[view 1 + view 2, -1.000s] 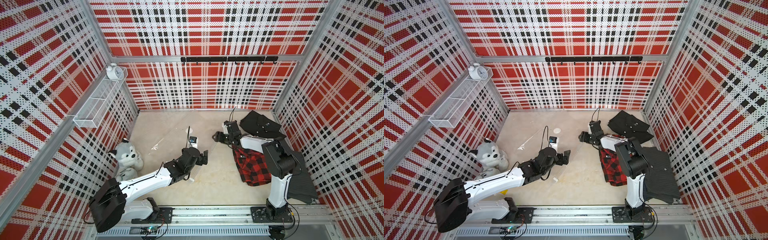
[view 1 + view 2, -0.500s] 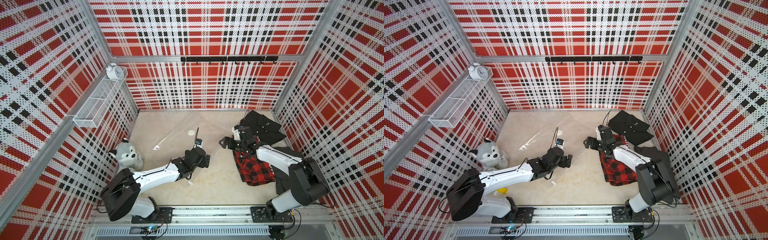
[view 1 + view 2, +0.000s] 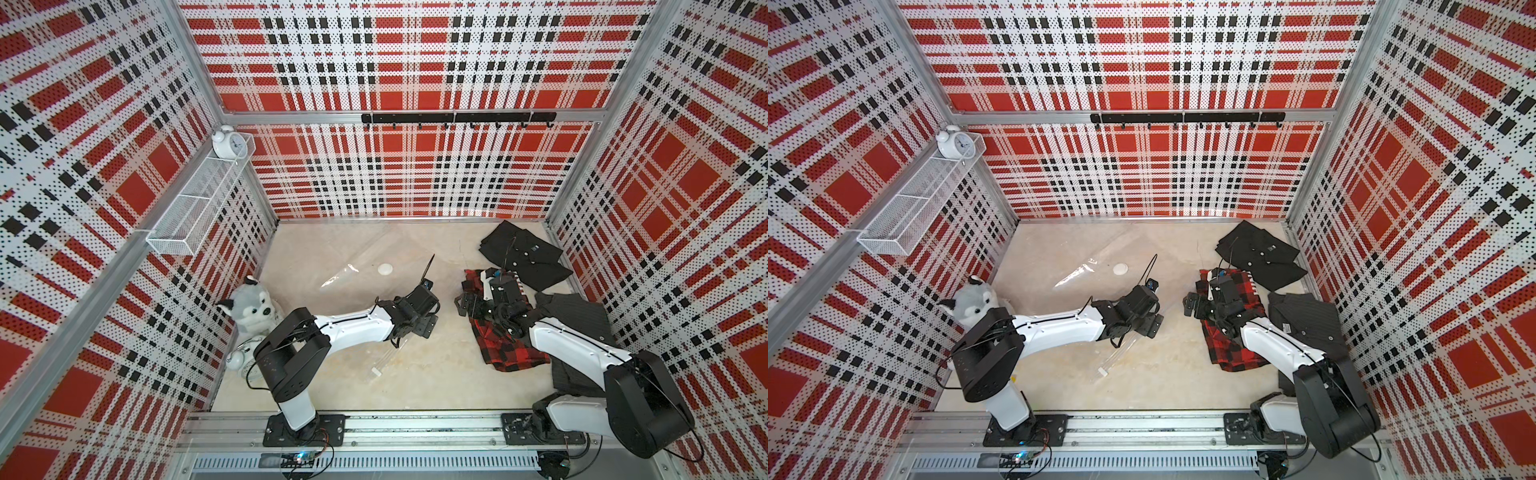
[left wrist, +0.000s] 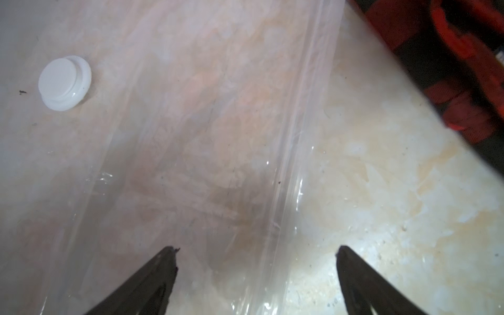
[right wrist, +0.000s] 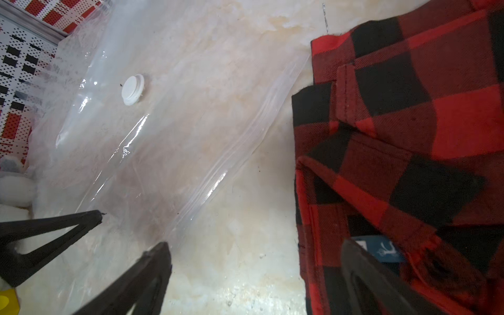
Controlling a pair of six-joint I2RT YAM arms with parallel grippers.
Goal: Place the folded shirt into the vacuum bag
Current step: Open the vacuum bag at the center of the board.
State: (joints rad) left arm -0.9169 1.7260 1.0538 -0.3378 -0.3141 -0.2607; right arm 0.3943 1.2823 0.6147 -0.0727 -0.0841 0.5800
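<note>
Spread wide and empty, the left gripper (image 4: 256, 249) is being held over the zip edge of the vacuum bag (image 3: 345, 299), which is clear, crinkly and lying flat left of centre in both top views. The right gripper (image 5: 255, 244), likewise spread, is being held over the edge of the folded checked shirt (image 3: 505, 353), right of centre. A black shirt (image 3: 523, 257) and a dark striped shirt (image 3: 577, 320) are lying beside it.

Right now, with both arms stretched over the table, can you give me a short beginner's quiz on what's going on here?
1. True or false: the folded red-and-black checked shirt already lies inside the large clear crinkly plastic vacuum bag.
2. The left gripper hangs over: A) the bag's zip edge; B) the black folded shirt; C) the grey toy husky.
3. Fill in: the jaws of the right gripper stand ___.
Key: 1 false, it lies beside the bag; 2 A; 3 open.
</note>
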